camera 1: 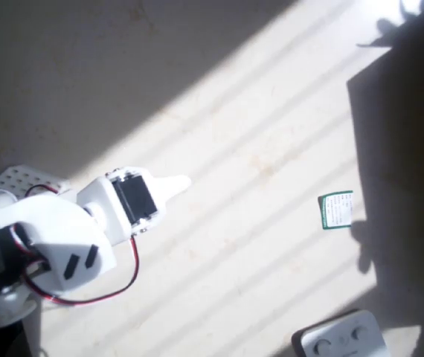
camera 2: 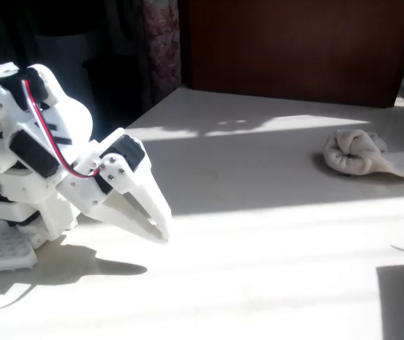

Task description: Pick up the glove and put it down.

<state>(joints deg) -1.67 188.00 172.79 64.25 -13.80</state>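
Glove bunched, long axis left-right, flat end pointing right, hand together, well apart.

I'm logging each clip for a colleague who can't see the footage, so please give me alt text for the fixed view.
A white robot arm sits folded at the left of a pale sunlit table, its gripper pointing down just above the surface, jaws together and holding nothing. Far off at the right, the crumpled cream glove lies untouched in shade before a dark wooden panel.
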